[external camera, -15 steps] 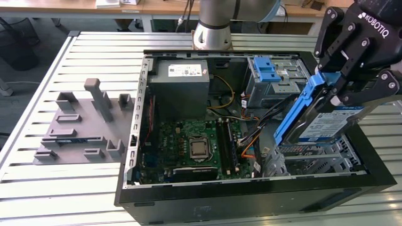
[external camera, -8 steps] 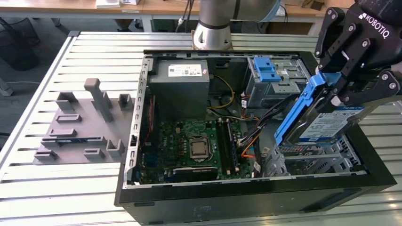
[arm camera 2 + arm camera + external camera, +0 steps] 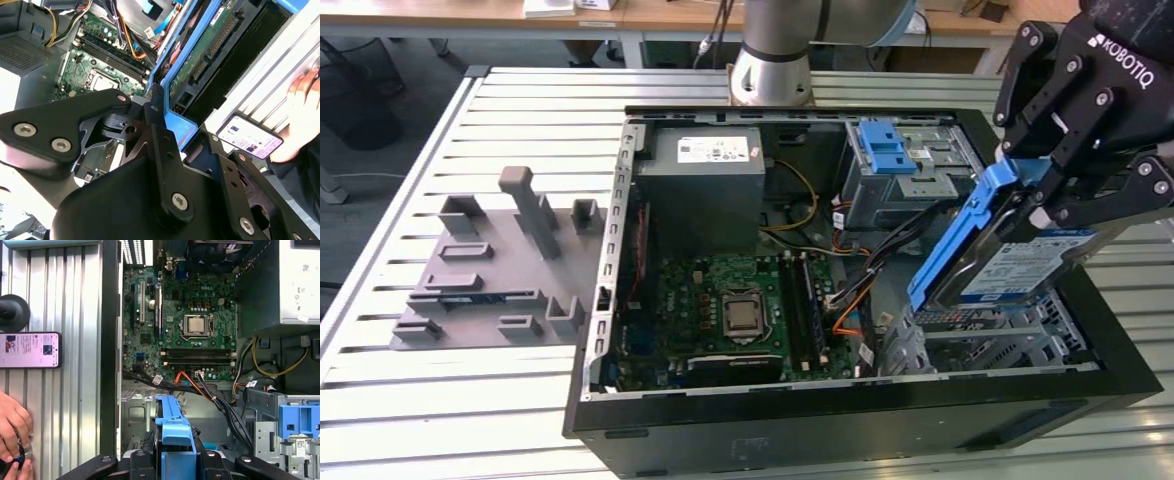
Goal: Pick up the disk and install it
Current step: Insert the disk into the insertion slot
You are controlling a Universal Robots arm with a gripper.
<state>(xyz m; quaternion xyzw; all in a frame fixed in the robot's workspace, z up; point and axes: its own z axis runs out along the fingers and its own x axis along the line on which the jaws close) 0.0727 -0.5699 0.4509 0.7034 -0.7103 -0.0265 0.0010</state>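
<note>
My gripper (image 3: 1062,196) is shut on the disk (image 3: 1017,266), a silver hard drive with a blue-and-white label and blue side rails. It hangs tilted, on edge, over the open computer case (image 3: 854,410), at the near corner on the exterior view's right, just above a metal drive cage (image 3: 987,335). In the second wrist view the disk's green circuit-board underside (image 3: 216,41) runs away from the black fingers (image 3: 156,116). In the first wrist view its blue rail (image 3: 172,426) sticks out between the fingers above the case floor.
Inside the case are the motherboard (image 3: 734,310), a grey power supply (image 3: 707,170), a blue-latched drive bay (image 3: 907,160) and loose cables (image 3: 854,290). A grey fixture (image 3: 494,270) lies on the slatted table. A person's hand (image 3: 12,426) and a phone (image 3: 30,350) rest beside the case.
</note>
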